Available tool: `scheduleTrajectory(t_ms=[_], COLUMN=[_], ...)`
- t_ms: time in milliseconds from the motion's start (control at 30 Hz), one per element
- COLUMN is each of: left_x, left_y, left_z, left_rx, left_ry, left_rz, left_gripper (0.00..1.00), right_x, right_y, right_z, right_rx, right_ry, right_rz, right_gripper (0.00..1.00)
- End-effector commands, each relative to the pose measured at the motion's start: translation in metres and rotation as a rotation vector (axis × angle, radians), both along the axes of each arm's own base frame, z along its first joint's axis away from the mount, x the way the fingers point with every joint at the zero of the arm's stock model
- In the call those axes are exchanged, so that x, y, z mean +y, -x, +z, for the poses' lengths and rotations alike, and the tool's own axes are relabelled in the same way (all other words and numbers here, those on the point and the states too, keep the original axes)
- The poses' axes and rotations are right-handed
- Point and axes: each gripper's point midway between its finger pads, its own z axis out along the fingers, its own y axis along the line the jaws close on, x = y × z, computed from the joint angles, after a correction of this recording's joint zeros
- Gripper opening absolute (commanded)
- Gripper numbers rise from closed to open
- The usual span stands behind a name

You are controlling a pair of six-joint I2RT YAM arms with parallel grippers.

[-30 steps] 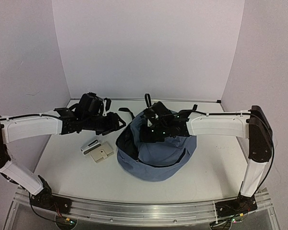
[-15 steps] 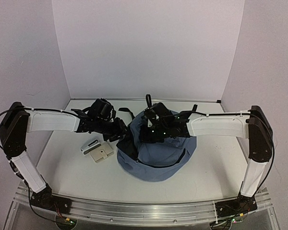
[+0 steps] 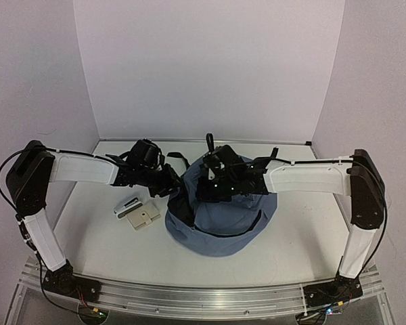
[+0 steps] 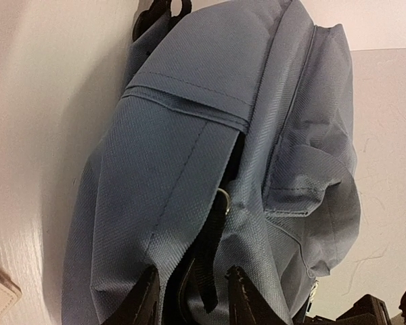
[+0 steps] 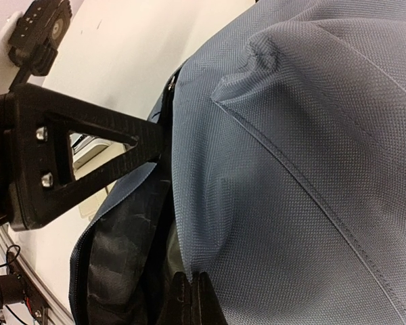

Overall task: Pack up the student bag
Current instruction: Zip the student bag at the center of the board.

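Note:
The student bag (image 3: 223,223), a grey-blue fabric backpack, lies in the middle of the table with its mouth facing left and its dark lining (image 5: 122,257) showing. My left gripper (image 3: 172,188) is at the bag's left rim. In the left wrist view its jaws (image 4: 193,298) stand apart astride the rim, and a black strap (image 4: 206,271) hangs between the fingers with gaps on both sides. My right gripper (image 3: 213,184) is at the top of the opening. In the right wrist view it (image 5: 191,298) is shut, pinching the blue fabric edge (image 5: 311,169).
A small white-and-grey item (image 3: 127,206) and a beige flat case (image 3: 144,217) lie on the table just left of the bag. Black straps (image 3: 176,159) trail behind the bag toward the back wall.
My left arm has come down and slightly right to the bag's left rim, and its jaws have narrowed. The right gripper has kept its pinch and place.

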Motion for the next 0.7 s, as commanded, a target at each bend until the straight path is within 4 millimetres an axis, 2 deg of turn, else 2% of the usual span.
scheduleTrajectory(t_ms=[0,267,567,667], left_x=[-0.012,-0.014,-0.016,-0.016], left_y=[-0.021,-0.028,-0.029,-0.029], left_z=[0.023,0.018,0.01,0.01], left_rx=[-0.059,-0.056,-0.026,-0.027], left_ry=[0.069,0.056,0.046,0.052], left_rz=[0.003,0.002,-0.001,-0.001], left_gripper=[0.33,0.18,0.13,0.04], right_x=[0.009,0.01,0.01,0.01], right_y=[-0.004,-0.004,-0.004,-0.004], right_z=[0.042,0.039,0.041,0.04], right_rx=[-0.06,-0.055,-0.059,-0.06], right_ry=[-0.117,-0.114,-0.116,-0.116], right_rz=[0.001,0.003,0.004,0.002], right_gripper=[0.0,0.0,0.0,0.0])
